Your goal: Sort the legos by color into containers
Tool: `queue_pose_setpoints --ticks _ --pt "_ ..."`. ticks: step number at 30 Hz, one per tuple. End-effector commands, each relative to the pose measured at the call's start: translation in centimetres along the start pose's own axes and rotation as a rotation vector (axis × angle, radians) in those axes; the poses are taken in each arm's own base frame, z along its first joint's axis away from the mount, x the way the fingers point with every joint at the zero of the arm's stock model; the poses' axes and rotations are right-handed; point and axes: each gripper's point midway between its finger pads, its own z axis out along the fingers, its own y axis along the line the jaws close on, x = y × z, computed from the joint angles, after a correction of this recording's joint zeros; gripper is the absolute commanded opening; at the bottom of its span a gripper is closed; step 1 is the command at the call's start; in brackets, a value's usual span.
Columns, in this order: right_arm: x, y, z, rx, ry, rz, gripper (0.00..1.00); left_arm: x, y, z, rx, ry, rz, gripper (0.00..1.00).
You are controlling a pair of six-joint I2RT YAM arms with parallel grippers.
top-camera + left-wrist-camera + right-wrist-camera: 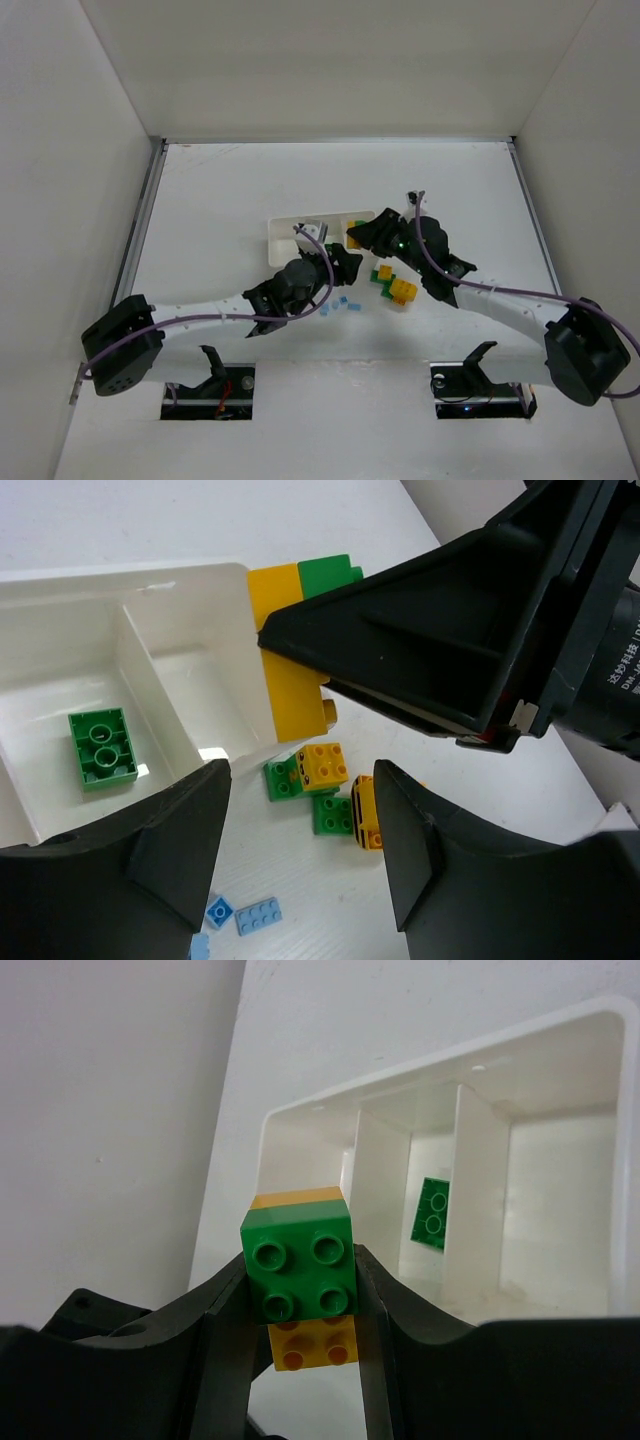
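A green square four-stud plastic brick [300, 1278], joined to yellow-orange plastic bricks [312, 1345], is clamped between the fingers of the right gripper [302, 1295]. The stack is held off the table at the end wall of the white rectangular plastic tray [120, 585]. Whether it touches that wall cannot be told. A second, longer green brick [102, 747] is seen lying flat in the tray's middle compartment [60, 680], close to one dividing wall.

On the white table [230, 190], just beside the tray's near corner, a loose cluster of small bricks [322, 764] is found. Two green and two yellow-orange pieces can be made out in it, touching one another. A few thin light blue plastic pieces [258, 916] are scattered nearer the arm bases, apart from that cluster.

The left gripper [302, 770] is held at the tray's near edge, left of the cluster, with its jaws spread wide, and the loose bricks are seen on the table between its fingers, none of them gripped. In the top view the two grippers are seen close together at the tray's right end, the right one farther from the bases.
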Motion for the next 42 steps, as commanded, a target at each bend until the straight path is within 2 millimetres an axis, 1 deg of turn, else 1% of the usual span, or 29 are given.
queue_pose_setpoints --ticks 1,4,8,11,16,19,22,23,25,26,27,28,31,34,37,42 --pt "-1.2 3.0 0.2 -0.092 -0.045 0.042 0.2 -2.8 -2.1 0.5 0.059 -0.101 -0.023 0.56" --pt "-0.8 3.4 0.0 -0.103 -0.037 0.051 0.2 -3.1 -1.8 0.7 0.049 -0.123 -0.032 0.55" --pt "-0.6 3.8 -0.4 -0.12 -0.036 0.063 0.2 -3.5 -0.9 0.7 0.006 -0.16 -0.046 0.51" --pt "-0.3 4.0 -0.6 -0.126 -0.029 0.079 0.2 -3.9 -0.4 0.7 -0.018 -0.19 -0.06 0.46" --pt "-0.2 4.7 -1.1 -0.151 -0.027 0.102 0.21 -3.5 -0.4 0.9 -0.021 -0.185 -0.057 0.38" --pt "-0.3 5.1 -1.5 -0.165 -0.027 0.103 0.21 -3.6 -0.3 0.8 -0.024 -0.187 -0.054 0.28" --pt "-0.4 5.2 -1.8 -0.171 -0.03 0.108 0.22 -3.7 0.1 0.6 -0.041 -0.192 -0.047 0.16" --pt "-0.4 5.2 -1.9 -0.172 -0.031 0.108 0.24 -3.8 0.2 0.5 -0.042 -0.194 -0.041 0.14" --pt "-0.3 5.1 -2.0 -0.17 -0.03 0.105 0.31 -3.9 0.2 0.2 -0.041 -0.196 -0.037 0.12" --pt "-0.4 5.1 -2.2 -0.173 -0.034 0.102 0.4 -3.9 0.3 0.1 -0.042 -0.196 -0.035 0.12" --pt "-0.4 5.1 -2.2 -0.175 -0.035 0.099 0.46 -3.8 0.4 -0.1 -0.042 -0.195 -0.033 0.12" --pt "-0.5 5.0 -2.4 -0.178 -0.039 0.095 0.54 -3.6 0.7 -0.2 -0.046 -0.189 -0.029 0.11" --pt "-0.9 5.2 -2.7 -0.187 -0.054 0.069 0.67 -2.9 1.4 -0.6 -0.06 -0.169 -0.021 0.11" --pt "-1.1 5.2 -2.9 -0.188 -0.066 0.032 0.72 -2.4 2.0 -0.9 -0.071 -0.156 -0.025 0.11" --pt "-0.9 4.8 -2.5 -0.175 -0.057 0.034 0.72 -2.3 2.1 -1.1 -0.073 -0.152 -0.028 0.11" --pt "-0.2 4.4 -1.6 -0.156 -0.031 0.036 0.71 -2.9 1.7 -1.4 -0.058 -0.165 -0.038 0.11"
